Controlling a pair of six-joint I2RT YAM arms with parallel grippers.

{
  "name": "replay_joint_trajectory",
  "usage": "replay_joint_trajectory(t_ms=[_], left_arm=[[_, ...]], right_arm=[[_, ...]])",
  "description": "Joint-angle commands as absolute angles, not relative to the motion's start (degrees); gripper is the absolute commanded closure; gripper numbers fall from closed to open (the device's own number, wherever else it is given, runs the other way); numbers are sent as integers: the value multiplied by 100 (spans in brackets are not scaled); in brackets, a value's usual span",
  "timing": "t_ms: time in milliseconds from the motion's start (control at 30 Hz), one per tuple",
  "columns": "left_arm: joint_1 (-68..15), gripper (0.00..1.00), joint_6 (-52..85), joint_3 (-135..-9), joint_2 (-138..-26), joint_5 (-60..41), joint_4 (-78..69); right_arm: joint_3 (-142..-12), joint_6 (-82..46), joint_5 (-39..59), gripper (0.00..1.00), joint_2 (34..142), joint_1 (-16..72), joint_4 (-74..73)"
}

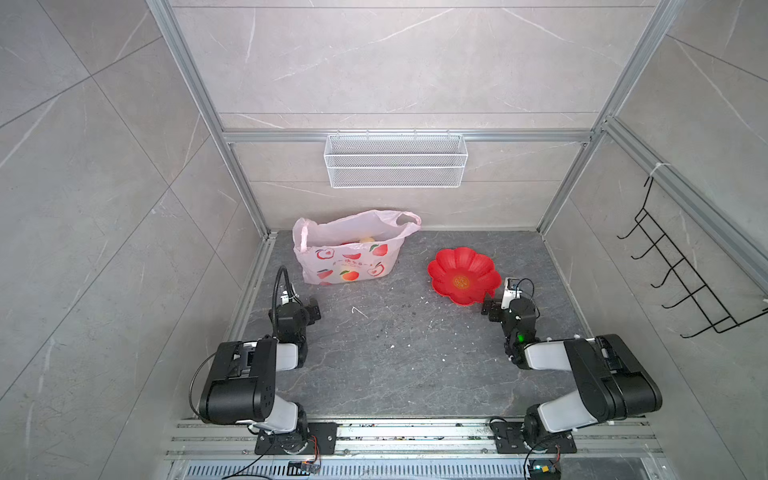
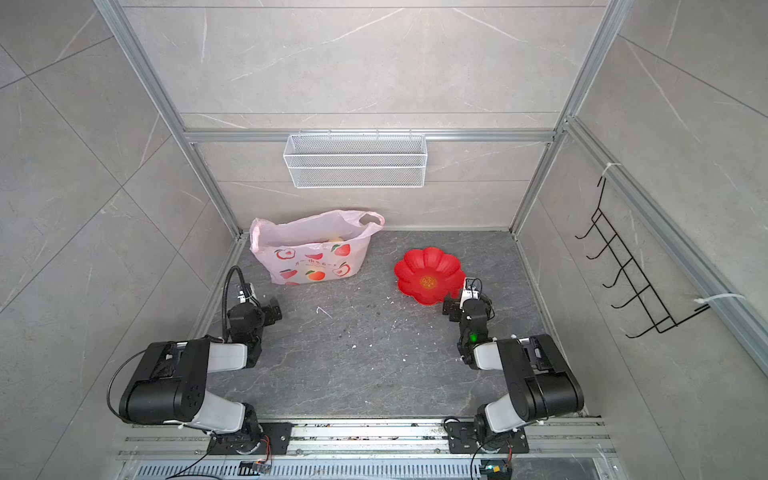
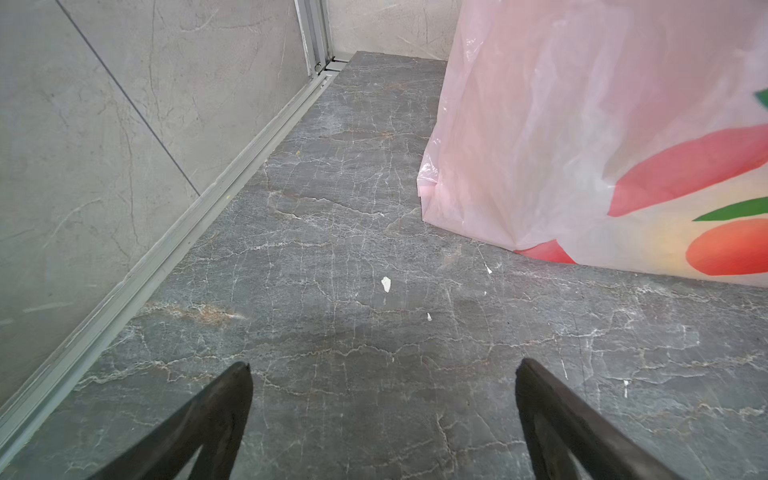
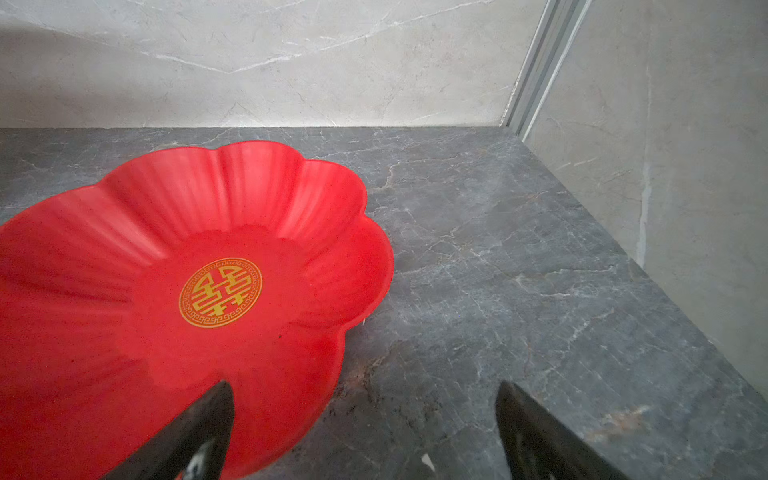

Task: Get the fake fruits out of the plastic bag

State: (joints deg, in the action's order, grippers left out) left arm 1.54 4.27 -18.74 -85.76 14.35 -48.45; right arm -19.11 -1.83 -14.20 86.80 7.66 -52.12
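The plastic bag stands upright at the back left of the dark stone floor, mouth open upward, handles at both ends. Through the mouth I see a beige fake fruit; the other fake fruits are hidden inside. In the left wrist view the bag's pink side fills one side of the picture. My left gripper is open over bare floor, short of the bag's near left corner. My right gripper is open and empty at the near edge of the red dish.
A red flower-shaped dish lies empty right of the bag. A white wire basket hangs on the back wall. A black hook rack is on the right wall. Metal rails edge the floor.
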Motion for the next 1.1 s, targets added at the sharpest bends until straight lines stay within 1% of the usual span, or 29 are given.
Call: replay_joint_trajectory(t_ms=[0, 900, 1000, 1067], left_arm=[[169, 0, 299, -1969, -8587, 1353, -5033], [168, 0, 266, -1972, -8535, 1332, -5033], [169, 0, 184, -2139, -7963, 1108, -4215], [167, 0, 307, -2267, -7414, 1325, -3553]], right_arm=[[-1993, -138, -1521, 1, 8693, 800, -5175], [-1980, -134, -1521, 1, 8691, 800, -5194], [-1980, -132, -1499, 1, 8581, 805, -5159], [-2205, -118, -1541, 1, 8155, 808, -4373]])
